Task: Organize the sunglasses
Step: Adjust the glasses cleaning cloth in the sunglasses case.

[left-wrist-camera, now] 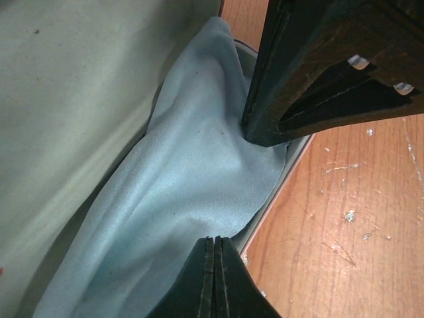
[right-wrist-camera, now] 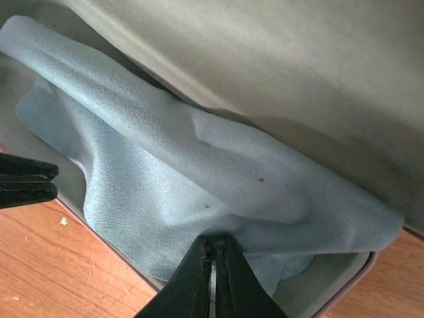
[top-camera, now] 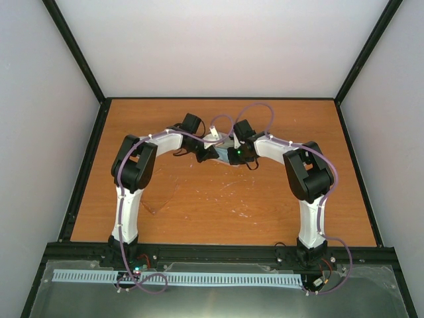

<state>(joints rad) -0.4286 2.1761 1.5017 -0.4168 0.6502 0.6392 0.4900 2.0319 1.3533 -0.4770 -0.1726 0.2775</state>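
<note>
Sunglasses (top-camera: 159,203): thin wiry outline, seemingly translucent amber.

1. The cloth (left-wrist-camera: 179,179) ahead of the left claw (left-wrist-camera: 214,278) was plain light blue.
2. The case (left-wrist-camera: 66,99) lining to that claw's left was pale grey-green.
3. The table (left-wrist-camera: 344,218) to its right was orange-brown wood grain, flecked with white scratches.
4. The left claw and the right claw (right-wrist-camera: 213,271) were both black.
</note>
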